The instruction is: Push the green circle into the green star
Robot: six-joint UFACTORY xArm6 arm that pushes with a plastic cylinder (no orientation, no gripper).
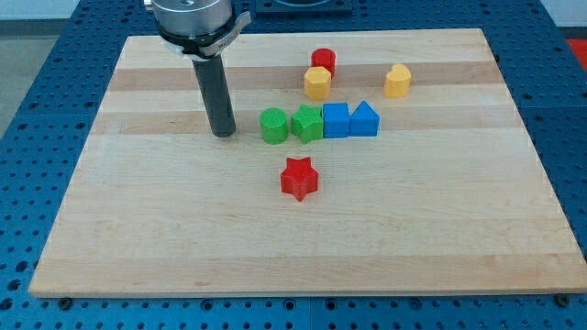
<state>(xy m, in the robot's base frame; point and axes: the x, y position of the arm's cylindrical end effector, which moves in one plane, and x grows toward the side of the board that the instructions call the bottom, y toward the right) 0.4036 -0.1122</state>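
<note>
On the pale wooden board (303, 238), your tip (224, 134), a bare rod holding nothing, sits just left of the green circle (273, 126), which stands just short of the green star (307, 124); probably light, rigid, slide-prone, so push its left face centrally.

My tip (223, 134) stands left of green circle (273, 126), which is just short of green star (307, 124).

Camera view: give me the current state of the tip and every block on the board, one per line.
My tip: on the board, at the view's left of the green circle, apart from it.
Green circle: upright, just short of the green star.
Green star: between green circle and blue cube.
Blue cube: against the star.
Blue triangular block: beside the cube.
Red star: alone, below the row.
Red cylinder: behind a yellow block.
Second yellow block: alone.
</note>
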